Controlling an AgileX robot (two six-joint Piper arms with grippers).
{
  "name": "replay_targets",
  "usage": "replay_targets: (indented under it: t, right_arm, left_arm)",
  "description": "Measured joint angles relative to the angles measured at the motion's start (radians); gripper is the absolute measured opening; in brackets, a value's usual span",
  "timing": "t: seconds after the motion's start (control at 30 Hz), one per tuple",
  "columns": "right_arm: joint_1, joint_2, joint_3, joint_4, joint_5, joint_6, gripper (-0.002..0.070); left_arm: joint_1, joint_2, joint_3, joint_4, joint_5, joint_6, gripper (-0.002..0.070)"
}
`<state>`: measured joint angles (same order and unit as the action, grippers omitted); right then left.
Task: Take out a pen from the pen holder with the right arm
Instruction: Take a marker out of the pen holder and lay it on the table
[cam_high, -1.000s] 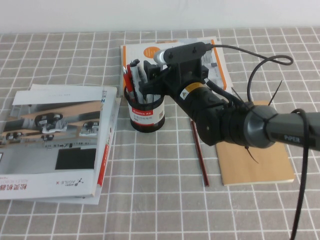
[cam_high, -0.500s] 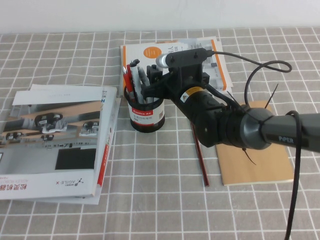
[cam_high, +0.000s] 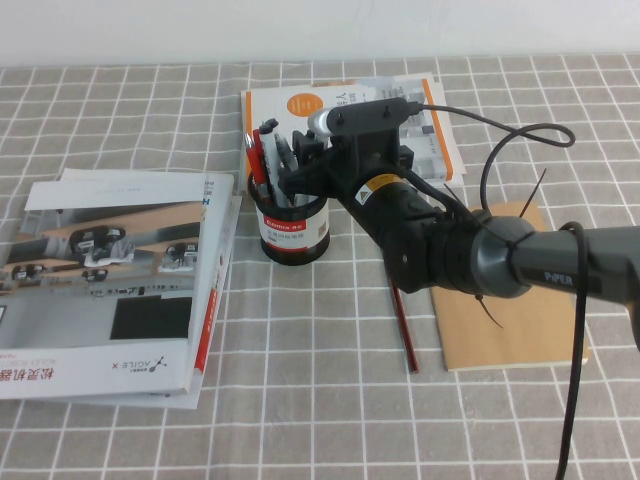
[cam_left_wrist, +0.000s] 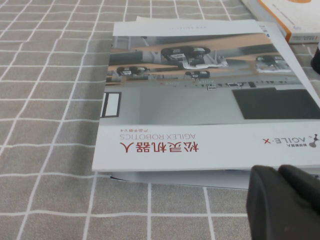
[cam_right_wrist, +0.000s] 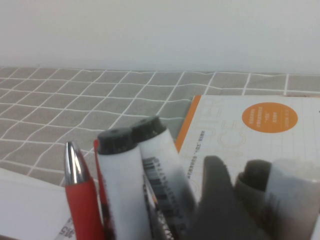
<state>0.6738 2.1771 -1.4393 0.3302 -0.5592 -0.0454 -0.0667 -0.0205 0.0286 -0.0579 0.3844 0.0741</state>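
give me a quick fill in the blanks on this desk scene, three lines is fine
1. The right gripper is at the pens in the ___ pen holder.
2. The pencil lying loose on the tablecloth is ___.
3. The left gripper hovers by the brochure, which lies to the pen holder's ___.

Missing words: black; red; left

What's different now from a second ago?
The right pincer has dipped slightly lower over the pens in the pen holder; no pen has come out. The holder, the white booklet and the loose red pencil have not moved. The left pincer hovers near that booklet's edge.
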Motion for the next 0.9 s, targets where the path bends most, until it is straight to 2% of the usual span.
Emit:
replay_targets:
  t: [0.17, 0.27, 0.9]
  right_arm:
    - [0.0, 0.0, 0.0, 0.0, 0.002, 0.001, 0.0251]
    - [0.0, 0.0, 0.0, 0.0, 0.002, 0.001, 0.0229]
    - [0.0, -0.044, 0.0, -0.02, 0.062, 0.0, 0.0257]
  left_arm:
    - [0.0, 0.0, 0.0, 0.0, 0.0, 0.0, -0.0005]
    - [0.0, 0.0, 0.0, 0.0, 0.0, 0.0, -0.0005]
    - [0.0, 0.0, 0.0, 0.0, 0.0, 0.0, -0.0005]
